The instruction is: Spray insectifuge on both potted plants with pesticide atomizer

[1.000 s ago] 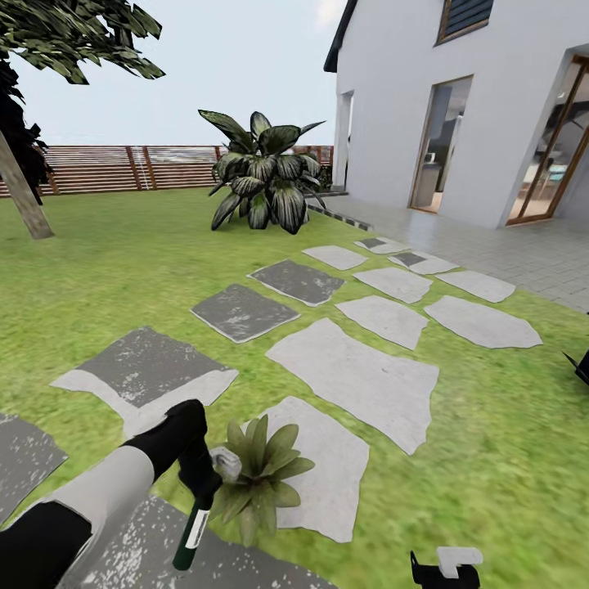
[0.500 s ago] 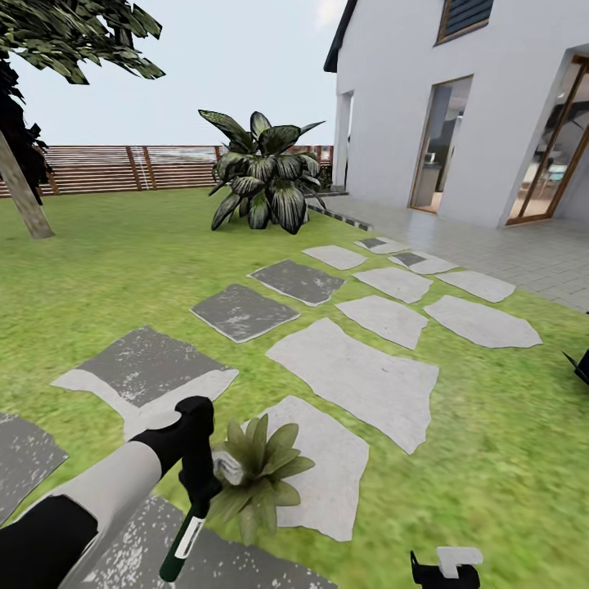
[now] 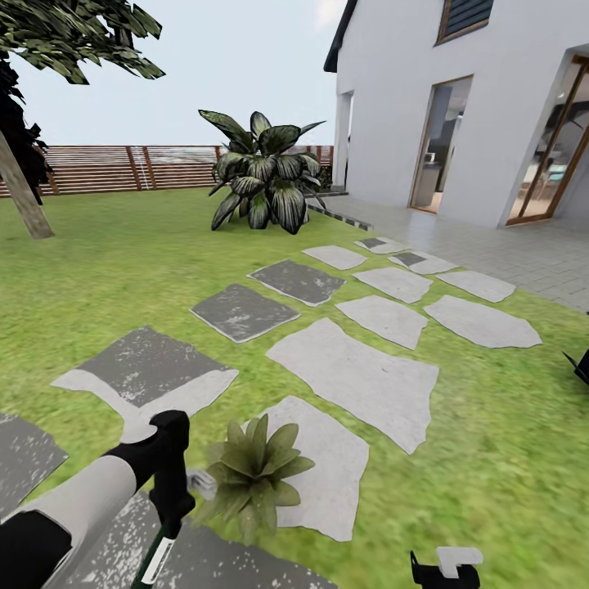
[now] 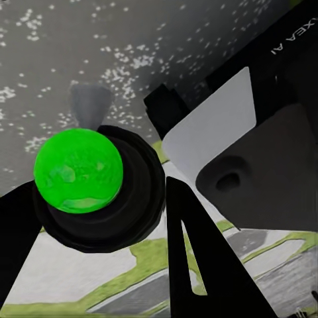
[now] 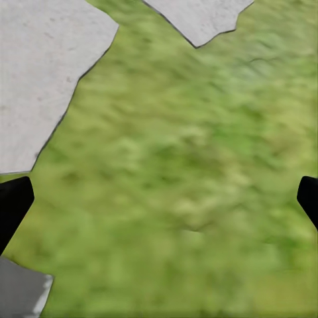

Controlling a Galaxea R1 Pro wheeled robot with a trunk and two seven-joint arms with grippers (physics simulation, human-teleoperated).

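1. My left gripper [image 3: 173,499] was clamped on the pesticide atomizer [image 3: 155,556], its dark green bottle hanging down with a white label facing the camera and the pale nozzle [image 3: 200,483] poking out toward the plant. In my left wrist view the atomizer's bright green top showed between the black fingers [image 4: 192,252].
2. The nozzle was just beside the nearest leaves of the potted plant [image 3: 255,474], a low green rosette standing at the edge of a pale stepping stone [image 3: 327,474].
3. My right gripper [image 5: 159,199] had its fingertips spread wide and held nothing, with only lawn [image 5: 192,159] between them.
4. I judged the step to be spraying this first plant. To do it well I would have kept the nozzle aimed at the rosette's centre, held it close without brushing the leaves, and swept across so the far leaves were covered too.
5. Farther off stood the dark broad-leaved bush [image 3: 262,176], the slatted fence [image 3: 106,168] and the white house [image 3: 458,106]. I could not see a second small potted plant
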